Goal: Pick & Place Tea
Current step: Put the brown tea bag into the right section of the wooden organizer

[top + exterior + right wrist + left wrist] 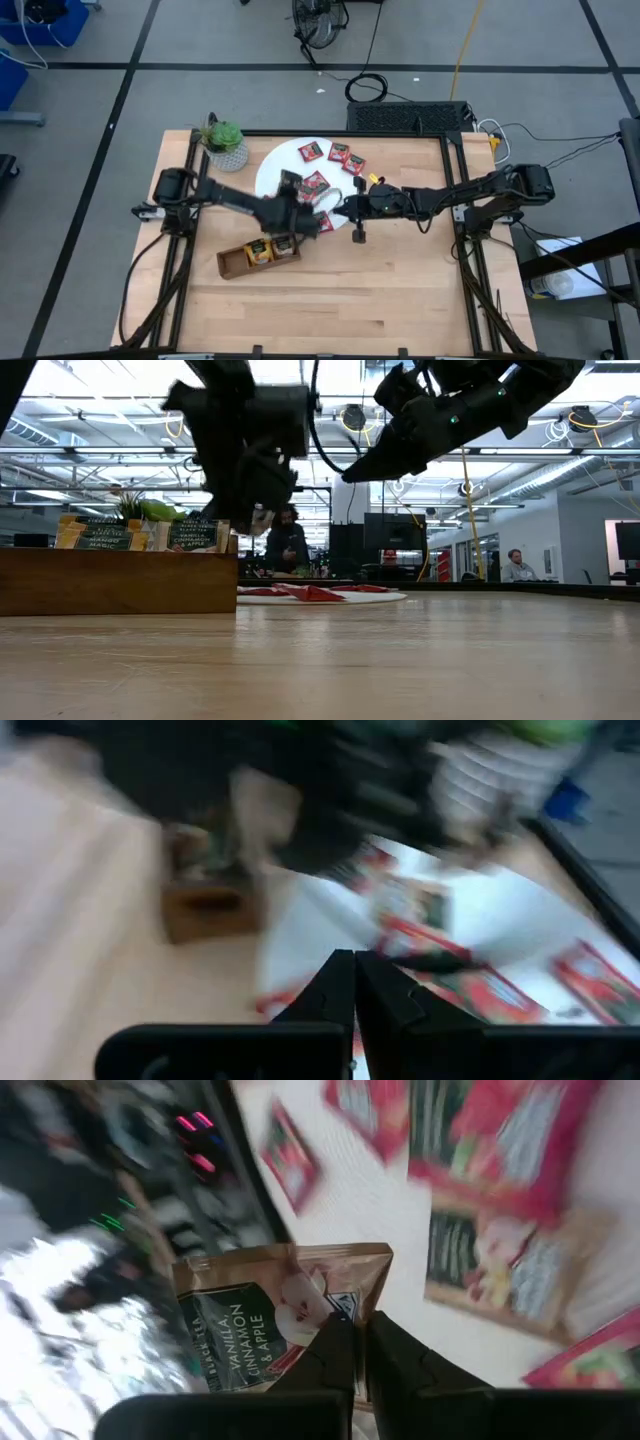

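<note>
Here the white disc (280, 165) serves as the landmark on the bench (400, 280). The left gripper (312, 221) sits at the disc's near edge, on the side facing the wooden tray (232, 264), and its fingers are pinched together on a grey-brown tea sachet (285, 1315) — the left wrist view shows the sachet upright between the fingertips, its dark label reading vanilla, cinnamon and apple. Red sachets (339, 153) lie scattered flat on the disc, most toward its far and right side, with one (315, 183) near the middle. The tray lies just off the disc's near-left edge, slightly angled, and orange-yellow sachets (259, 251) stand in its middle compartment; the low view shows more dark-labelled packets (193, 535) standing upright above the tray wall. The right gripper (343, 209) is at the disc's right edge, close beside the left one, its fingers pressed together on nothing — the right wrist view shows them meeting above the red sachets. A potted plant (226, 143) stands just left of the disc, at the far side. People sit in the room beyond the bench.
</note>
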Motion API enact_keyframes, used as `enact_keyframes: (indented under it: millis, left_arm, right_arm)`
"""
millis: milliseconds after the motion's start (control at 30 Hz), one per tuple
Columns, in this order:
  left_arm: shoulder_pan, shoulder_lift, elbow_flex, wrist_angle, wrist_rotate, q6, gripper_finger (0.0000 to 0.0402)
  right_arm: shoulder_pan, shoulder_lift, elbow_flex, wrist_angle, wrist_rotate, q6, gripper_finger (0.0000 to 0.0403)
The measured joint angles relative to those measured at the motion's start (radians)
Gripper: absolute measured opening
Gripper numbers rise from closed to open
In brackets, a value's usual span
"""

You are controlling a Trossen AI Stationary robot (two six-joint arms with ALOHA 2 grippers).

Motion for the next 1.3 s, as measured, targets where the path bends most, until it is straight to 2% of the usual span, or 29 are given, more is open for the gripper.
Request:
enact_keyframes:
  millis: [133, 233, 333, 467, 567, 733, 867, 1067, 1300]
  left_arm:
    - [-0.101, -0.001, 0.0, 0.028, -0.128, 0.009, 0.0013]
    - [-0.151, -0.002, 0.0, 0.046, -0.24, 0.022, 0.0013]
    - [-0.194, -0.002, 0.0, 0.06, -0.285, 0.035, 0.0013]
    - [-0.216, -0.002, 0.001, 0.078, -0.327, 0.054, 0.0013]
    - [-0.219, -0.002, 0.001, 0.085, -0.362, 0.08, 0.0013]
    - [-0.219, -0.002, 0.001, 0.133, -0.348, 0.12, 0.0013]
    - [-0.219, -0.002, 0.002, 0.174, -0.346, 0.166, 0.0013]
    - [-0.218, -0.002, 0.002, 0.193, -0.307, 0.185, 0.0013]
    - [-0.218, -0.002, 0.002, 0.201, -0.293, 0.169, 0.0013]
  right_arm:
    - [-0.045, 0.004, -0.001, 0.012, 0.061, 0.021, 0.0]
    - [-0.086, 0.006, 0.0, 0.007, 0.039, 0.035, 0.0002]
    - [-0.117, 0.021, 0.0, 0.042, 0.03, 0.054, 0.0008]
    - [-0.136, 0.031, 0.0, 0.156, -0.096, 0.083, 0.0027]
    - [-0.141, 0.037, 0.0, 0.207, -0.176, 0.109, 0.0062]
    - [-0.141, 0.081, 0.0, 0.321, -0.23, 0.144, 0.0144]
    - [-0.145, 0.139, 0.006, 0.419, -0.233, 0.167, 0.0184]
    - [-0.165, 0.245, 0.085, 0.444, -0.354, 0.217, 0.0187]
    - [-0.166, 0.301, 0.155, 0.445, -0.358, 0.207, 0.017]
